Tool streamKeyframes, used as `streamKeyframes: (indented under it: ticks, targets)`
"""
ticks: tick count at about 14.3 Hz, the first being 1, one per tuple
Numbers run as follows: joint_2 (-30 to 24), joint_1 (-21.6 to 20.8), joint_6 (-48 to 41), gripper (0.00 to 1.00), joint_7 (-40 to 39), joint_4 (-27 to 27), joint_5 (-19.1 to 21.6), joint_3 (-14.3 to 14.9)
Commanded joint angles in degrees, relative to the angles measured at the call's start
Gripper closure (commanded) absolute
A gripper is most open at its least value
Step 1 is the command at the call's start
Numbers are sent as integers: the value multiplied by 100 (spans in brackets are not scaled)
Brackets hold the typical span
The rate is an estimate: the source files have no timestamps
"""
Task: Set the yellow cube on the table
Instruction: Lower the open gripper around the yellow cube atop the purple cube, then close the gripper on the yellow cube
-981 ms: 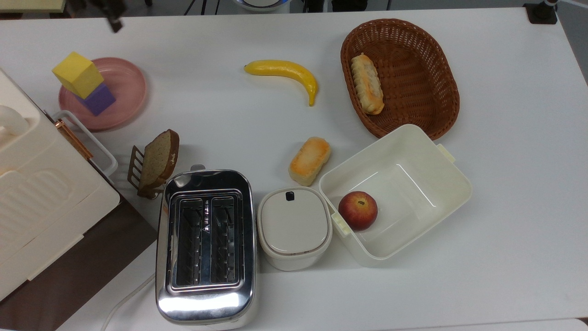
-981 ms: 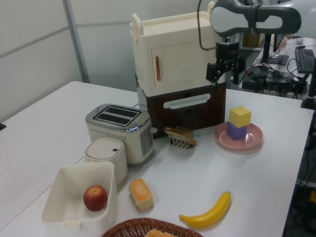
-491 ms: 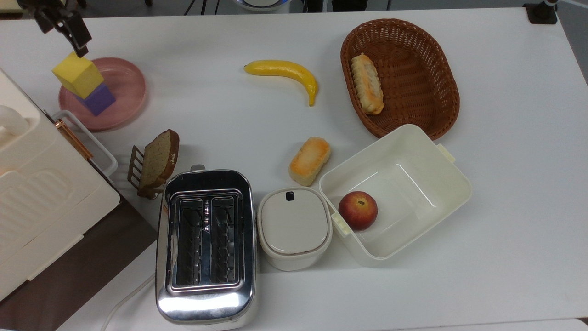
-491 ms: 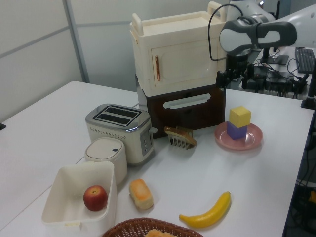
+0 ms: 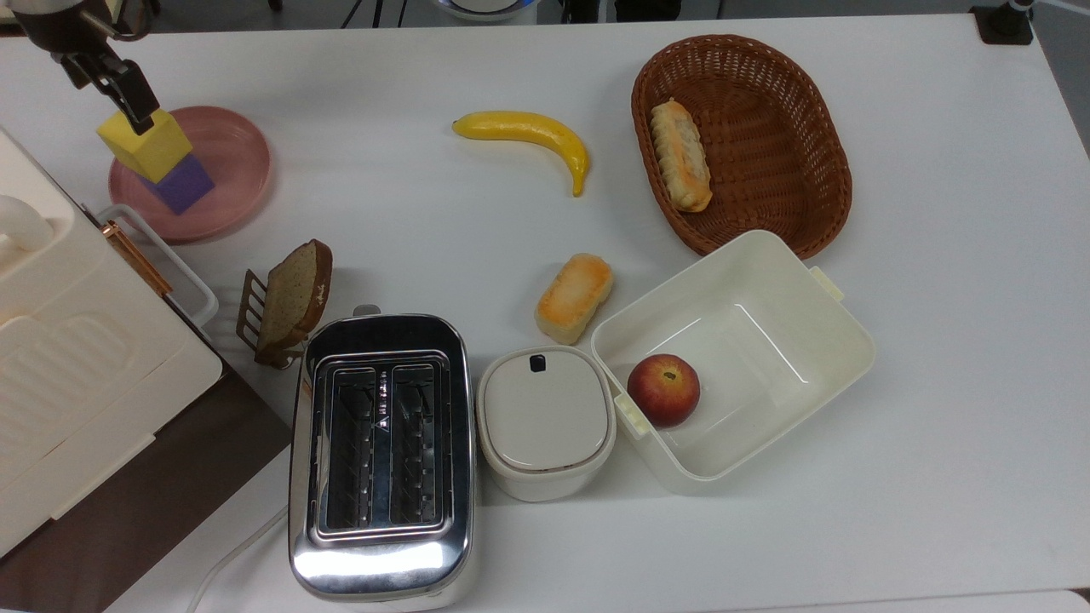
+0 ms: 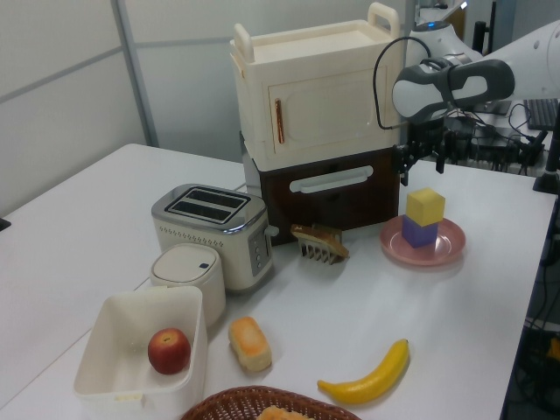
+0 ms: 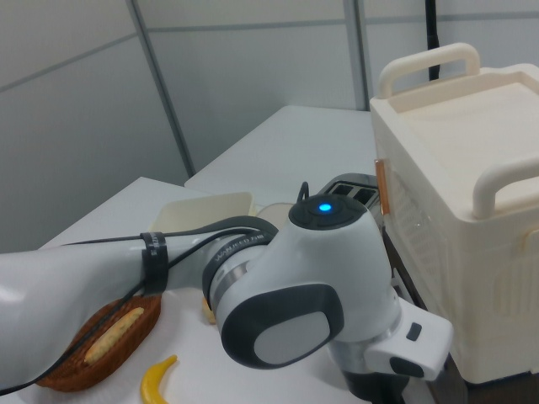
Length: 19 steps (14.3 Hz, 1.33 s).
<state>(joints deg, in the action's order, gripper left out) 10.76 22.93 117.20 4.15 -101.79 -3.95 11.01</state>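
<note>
Two cubes form a stack at about ten o'clock in the top view: the yellow cube (image 5: 146, 144) sits squarely on the purple cube (image 5: 180, 182), and both rest on the pink plate (image 5: 230, 162), so we judge the yellow one must be lifted clear before it can go down on the white surface (image 5: 937, 340). We see the gripper (image 5: 128, 89) hanging just above the yellow cube's far edge, placed there, we think, to drop over it for a grasp; in the left view the gripper (image 6: 426, 153) is above the block and apart from it. Its fingers are spread wide, and it holds nothing.

Counting the rest: one banana (image 5: 530, 134) lies near twelve o'clock, and one wicker basket (image 5: 792, 196) at two o'clock carries one bread roll (image 5: 680, 154). One more roll (image 5: 575, 296) lies at the centre. One open white box (image 5: 766, 400) holds one apple (image 5: 663, 389), beside one lidded container (image 5: 545, 421) and one toaster (image 5: 381, 455) at six o'clock. One slice of bread (image 5: 292, 295) stands in a rack, and one cream cabinet (image 5: 77, 375) fills nine o'clock.
</note>
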Motion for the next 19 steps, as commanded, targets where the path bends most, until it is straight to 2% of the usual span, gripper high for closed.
streamKeyframes:
  ticks: [1, 18, 19]
  targets:
    - [-48, 44, 268, 0, -90, -244, -115, 41]
    - [409, -26, 479, 0, -116, -367, -273, -11]
    - [418, -26, 514, 10, -116, -411, -282, -11]
